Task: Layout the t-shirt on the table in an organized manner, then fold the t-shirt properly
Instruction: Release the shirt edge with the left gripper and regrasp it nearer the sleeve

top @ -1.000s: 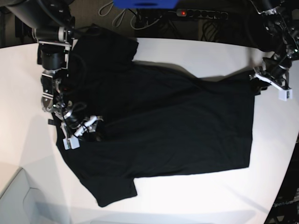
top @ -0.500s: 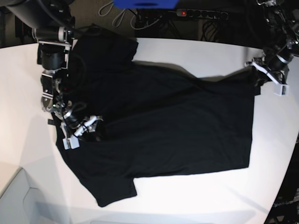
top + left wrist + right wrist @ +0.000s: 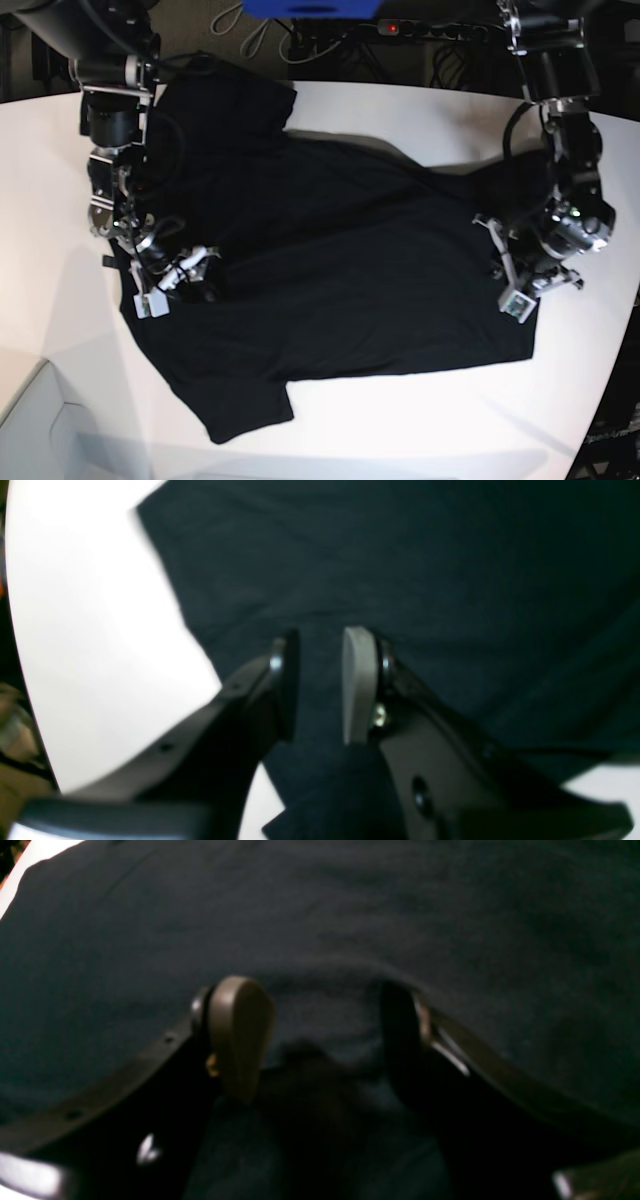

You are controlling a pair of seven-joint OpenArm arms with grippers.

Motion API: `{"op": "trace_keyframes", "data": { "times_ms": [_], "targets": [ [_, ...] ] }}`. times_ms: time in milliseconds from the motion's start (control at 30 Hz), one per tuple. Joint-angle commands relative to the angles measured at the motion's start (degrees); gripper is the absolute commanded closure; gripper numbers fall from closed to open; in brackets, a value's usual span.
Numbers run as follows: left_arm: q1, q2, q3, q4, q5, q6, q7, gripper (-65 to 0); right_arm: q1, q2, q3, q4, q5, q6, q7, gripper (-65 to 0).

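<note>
T-shirt [image 3: 340,270] lying spread across middle of table [image 3: 420,110]. Left gripper [image 3: 510,278], up at frame's right edge a second ago, now hanging over hem, jaws narrow, gripping nothing yet. Right gripper [image 3: 178,278] hovering wide near collar. Smoothing or first fold probably coming.

So the left gripper [image 3: 522,272] swung in from off the table's [image 3: 400,430] far right edge and hovered over the t-shirt's [image 3: 340,260] hem side, and that top right hem corner got pulled in a bit.
</note>
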Motion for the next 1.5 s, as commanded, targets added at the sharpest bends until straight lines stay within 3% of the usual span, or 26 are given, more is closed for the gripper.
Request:
{"op": "trace_keyframes", "data": {
  "times_ms": [0,100,233,500,567,733,867,1000,1100,1233,1467],
  "targets": [
    [-0.87,-0.79,1.91,-0.62,1.23,0.12,-0.42,-14.9,0.19,0.57,0.06,-0.06,-1.67,-1.41,-3.11,-37.6],
    [-0.6,-1.06,7.89,-3.44,5.28,0.12,-0.42,-14.9,0.19,0.57,0.06,-0.06,-1.67,-1.41,-3.11,-37.6],
    [2.04,-1.23,10.7,-3.0,7.91,0.12,-0.51,-14.9,0.19,0.65,0.06,-0.06,-1.67,-1.41,-3.11,-37.6],
    [11.18,-10.46,18.26,4.74,8.44,0.12,0.19,-14.9,0.37,0.65,0.06,-0.06,-1.67,-1.41,-3.11,-37.6],
    [14.78,-11.96,18.44,6.67,7.83,0.12,0.19,-14.9,0.45,0.65,0.06,-0.06,-1.67,-1.41,-3.11,-37.6],
    [20.23,-11.96,18.7,14.06,7.3,0.12,0.19,-14.9,0.45,0.3,0.15,-0.06,-1.67,-1.41,-3.11,-37.6],
    [21.38,-12.14,18.09,21.0,2.46,0.12,0.19,-14.9,0.54,-0.66,0.06,-0.06,-1.67,-1.41,-3.11,-37.6],
    [21.55,-12.4,12.64,23.82,-0.26,0.12,0.19,-14.9,0.54,-0.93,0.15,0.12,-1.67,-1.41,-3.11,-37.6],
    [19.44,-11.08,6.48,21.0,-0.09,0.12,0.11,-14.9,0.45,-0.93,0.15,0.12,-1.67,-1.41,-3.11,-37.6],
    [12.06,-7.04,0.68,8.78,0.0,0.12,0.11,-14.9,0.37,-0.93,0.15,0.12,-1.67,-1.41,-3.11,-37.6],
    [3.71,-6.95,6.66,-8.01,0.0,0.12,-0.42,-14.9,0.19,-0.93,0.15,0.12,-1.67,-1.41,-3.11,-37.6]
  ]
}}
